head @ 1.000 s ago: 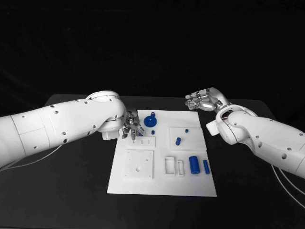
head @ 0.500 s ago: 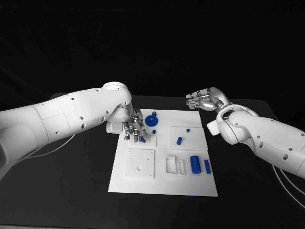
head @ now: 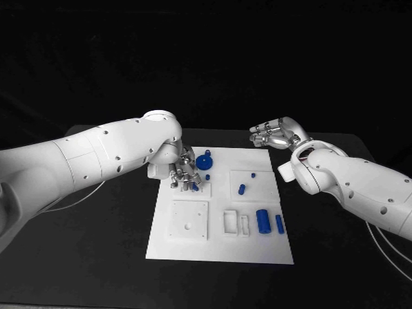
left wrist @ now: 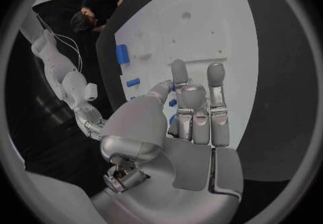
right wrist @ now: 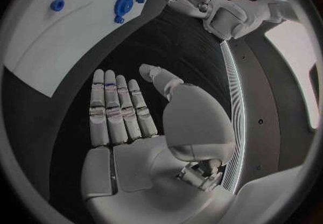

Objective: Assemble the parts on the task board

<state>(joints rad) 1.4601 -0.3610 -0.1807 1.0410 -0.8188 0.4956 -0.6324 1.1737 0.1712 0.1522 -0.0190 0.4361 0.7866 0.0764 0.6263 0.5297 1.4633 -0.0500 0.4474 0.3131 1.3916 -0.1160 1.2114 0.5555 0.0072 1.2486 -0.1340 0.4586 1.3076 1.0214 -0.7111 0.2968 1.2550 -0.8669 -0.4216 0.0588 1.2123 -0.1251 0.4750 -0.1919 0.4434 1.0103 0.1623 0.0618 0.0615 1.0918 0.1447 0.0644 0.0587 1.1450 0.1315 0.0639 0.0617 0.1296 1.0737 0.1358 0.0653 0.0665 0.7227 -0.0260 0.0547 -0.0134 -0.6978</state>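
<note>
At the moment inspected, your left hand (head: 183, 172) was poised over the far-left part of the task board (head: 220, 248), fingers (left wrist: 217, 76) pointing down at the board beside a small blue part (head: 196, 187) that showed just at the fingertips. From the left wrist view the fingers were unevenly bent, with gaps between their tips, with blue showing between them and the thumb; I could not tell whether that part was pinched or merely lay beneath them. Your right hand (head: 277, 135) was held off the far-right corner of the board, over the black worktop (head: 94, 257), fingers released and extended, grasping nothing, as the right wrist view confirmed (right wrist: 128, 116). The board lay in the middle of the worktop. On it, the blue wheel-shaped part (head: 205, 161) sat just right of the left hand, two small blue pegs (head: 242, 189) stood at the raised square block right of centre, and two blue cylinders (head: 262, 223) lay side by side toward the near right, next to a white rectangular frame (head: 230, 223). A white square plate with holes (head: 187, 221) sat at the near left, unfilled. In my judgement the step in hand was the pick-up or seating of the small part at the far left, and the assembly was at an early stage. The next move would call for you to confirm the hold on that part, keep it upright, and align it squarely over its hole before pressing down.
</note>
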